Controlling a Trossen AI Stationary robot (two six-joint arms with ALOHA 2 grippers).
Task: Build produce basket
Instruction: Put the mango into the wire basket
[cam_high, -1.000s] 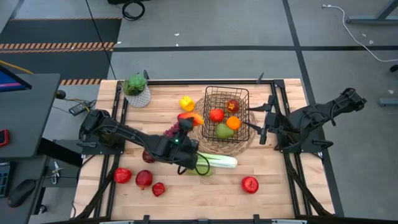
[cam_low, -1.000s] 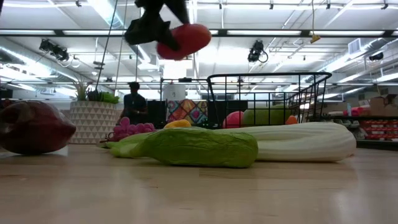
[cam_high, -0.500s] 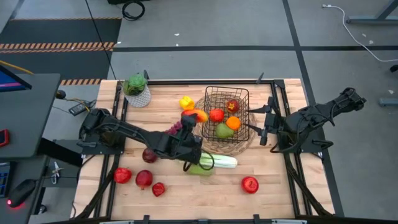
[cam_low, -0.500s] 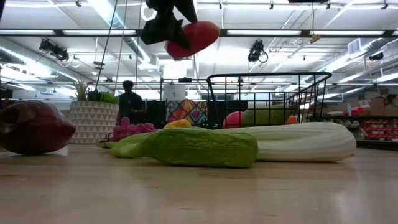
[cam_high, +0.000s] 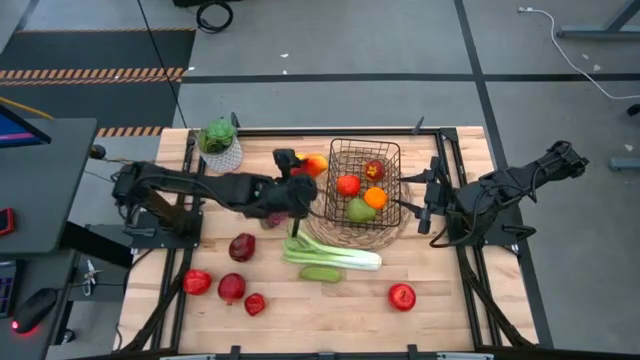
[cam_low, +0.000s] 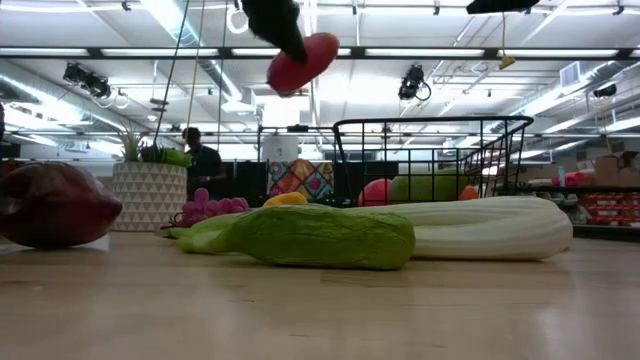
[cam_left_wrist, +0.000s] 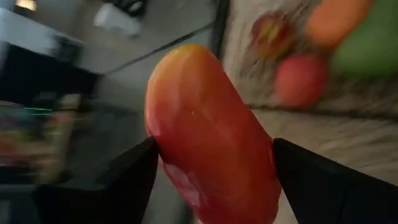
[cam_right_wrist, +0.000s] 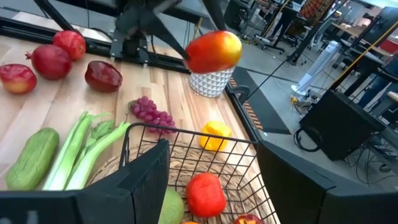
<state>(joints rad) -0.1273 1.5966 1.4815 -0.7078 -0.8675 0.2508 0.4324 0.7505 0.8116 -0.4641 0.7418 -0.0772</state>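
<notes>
Wooden counter (cam_high: 440, 290) is carrying the wire basket (cam_high: 364, 178), which is sitting right of centre with fruit inside. Left gripper (cam_high: 298, 168) is hovering just left of it, fingers pinching a red-orange pepper (cam_high: 314, 163) in the air. Right gripper (cam_high: 428, 203) is waiting right of the basket, fingers spread.

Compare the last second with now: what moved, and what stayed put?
The left gripper, shut on the red pepper, lifted away from the leek and carried the pepper toward the far left corner of the basket, keeping it high in the air. Nothing was let go. The right gripper, the basket's contents and the produce on the table stayed put.
</notes>
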